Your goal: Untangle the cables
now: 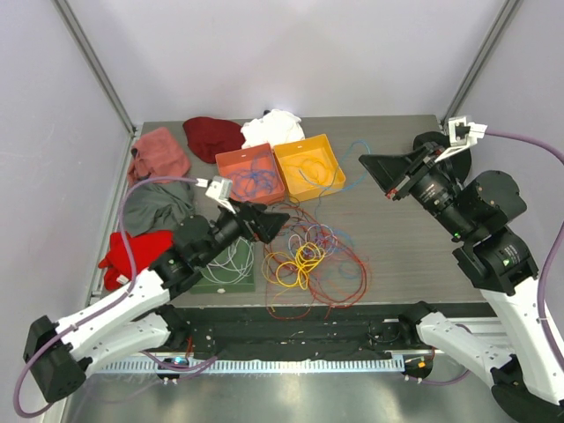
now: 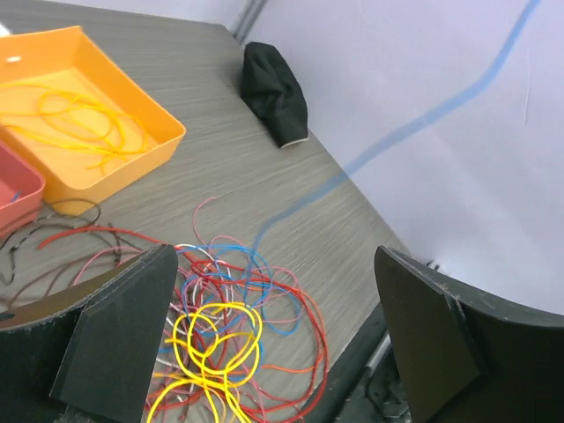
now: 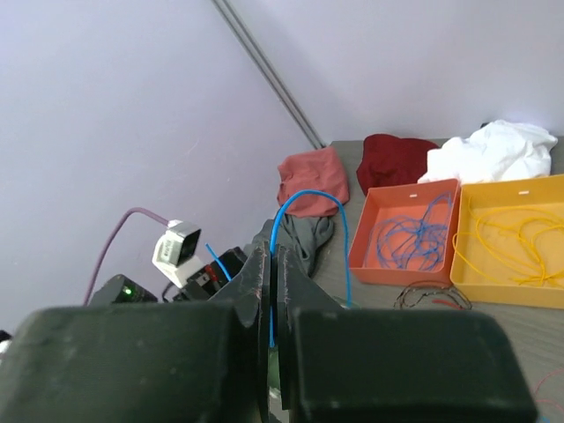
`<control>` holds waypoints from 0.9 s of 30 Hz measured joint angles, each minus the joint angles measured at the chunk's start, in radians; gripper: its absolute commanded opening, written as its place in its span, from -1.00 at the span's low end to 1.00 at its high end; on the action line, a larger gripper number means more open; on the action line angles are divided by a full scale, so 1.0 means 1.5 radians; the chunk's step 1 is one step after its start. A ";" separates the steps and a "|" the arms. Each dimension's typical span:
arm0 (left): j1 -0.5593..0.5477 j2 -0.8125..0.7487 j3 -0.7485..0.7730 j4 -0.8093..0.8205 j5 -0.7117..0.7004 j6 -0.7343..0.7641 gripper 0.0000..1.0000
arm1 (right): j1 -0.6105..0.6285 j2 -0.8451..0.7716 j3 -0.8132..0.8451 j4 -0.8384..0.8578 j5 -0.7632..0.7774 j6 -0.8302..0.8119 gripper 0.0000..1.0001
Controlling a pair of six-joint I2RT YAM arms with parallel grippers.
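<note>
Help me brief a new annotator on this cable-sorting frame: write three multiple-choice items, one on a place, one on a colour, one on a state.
1. The coiled blue cables lie: A on a shelf; B in the red-orange tray; C in a jar.
2. The cable between the right gripper fingers is: A yellow; B white; C blue.
3. The left gripper fingers are: A open, holding nothing; B shut on a red cable; C shut on nothing.

Key:
1 B, the right wrist view shows blue loops inside that tray.
2 C, a blue strand arches out from the closed fingers.
3 A, the left wrist view shows both fingers wide apart, with the tangle visible between them.
</note>
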 measured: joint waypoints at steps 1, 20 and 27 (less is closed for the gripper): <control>-0.007 0.011 -0.009 0.026 0.004 0.009 1.00 | 0.000 0.000 0.000 -0.004 -0.003 0.004 -0.98; -0.124 0.335 0.043 0.338 -0.033 0.153 0.91 | 0.000 -0.011 0.006 -0.028 -0.046 0.058 -0.98; -0.124 0.380 0.077 0.363 -0.082 0.190 -0.08 | 0.000 -0.027 0.006 -0.046 -0.047 0.060 -0.98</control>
